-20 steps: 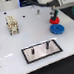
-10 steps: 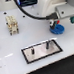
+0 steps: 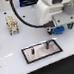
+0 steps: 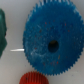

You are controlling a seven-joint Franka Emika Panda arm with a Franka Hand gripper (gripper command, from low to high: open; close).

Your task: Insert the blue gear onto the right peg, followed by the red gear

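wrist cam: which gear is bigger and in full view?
The blue gear. It is the wide toothed disc with a dark centre hole, filling most of the wrist view. Only part of the smaller red gear shows at the frame edge.

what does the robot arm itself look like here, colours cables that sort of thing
In the exterior view the arm is bulky, with smooth rounded white shells and a grey underside. A thick black cable loops from the top of the picture down towards the wrist. The end effector is dark, and its fingers are too blurred to describe. No markings are readable.
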